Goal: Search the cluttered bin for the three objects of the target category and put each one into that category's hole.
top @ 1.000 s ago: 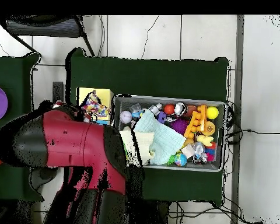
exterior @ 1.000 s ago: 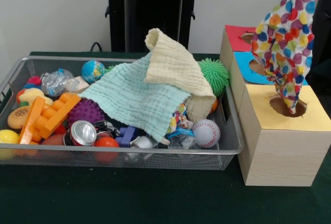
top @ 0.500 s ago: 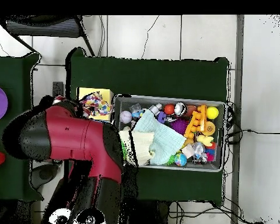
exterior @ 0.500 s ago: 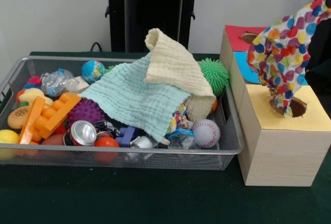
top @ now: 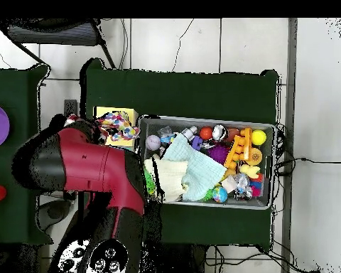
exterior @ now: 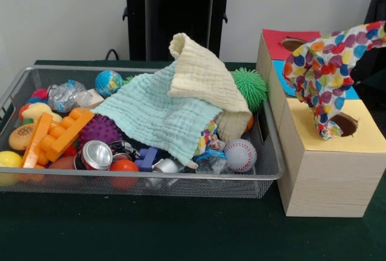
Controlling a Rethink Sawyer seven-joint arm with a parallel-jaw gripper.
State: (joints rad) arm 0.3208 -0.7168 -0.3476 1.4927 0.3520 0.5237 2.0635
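Spotted cloth [exterior: 322, 71] hangs over the wooden box [exterior: 329, 170], right of the bin. Its lower tip sits at the hole [exterior: 345, 125] in the box's yellow top, the rest trails up and right toward the frame edge. Can't tell if the tip is inside the hole or just on the rim.

Gripper: not clearly visible in the front view, but it's closed, pinching the cloth. Overhead shows the red arm [top: 84, 167] reaching over the box area, spotted cloth [top: 116, 126] at its end, above the yellow top [top: 106, 114].

Box top has 3 sections: yellow nearest, blue [exterior: 284, 74] in the middle, red [exterior: 276, 43] farthest. Red one has its own hole [exterior: 292, 44].

Wire bin [exterior: 151, 182] sits on the green tabletop [exterior: 151, 231], left of the box, just beside it. Two more cloths in the bin: mint cloth [exterior: 157, 113] spread over the clutter, cream cloth [exterior: 202, 74] folded on top of it, toward the right.

Other stuff in the bin: baseball [exterior: 240, 155] near-right corner, green spiky ball [exterior: 250, 87] far right, purple spiky ball [exterior: 99, 129], soda can [exterior: 95, 155] on its side, orange block [exterior: 63, 131], globe ball [exterior: 108, 82] at the far side, yellow ball [exterior: 8, 160] at the left edge.
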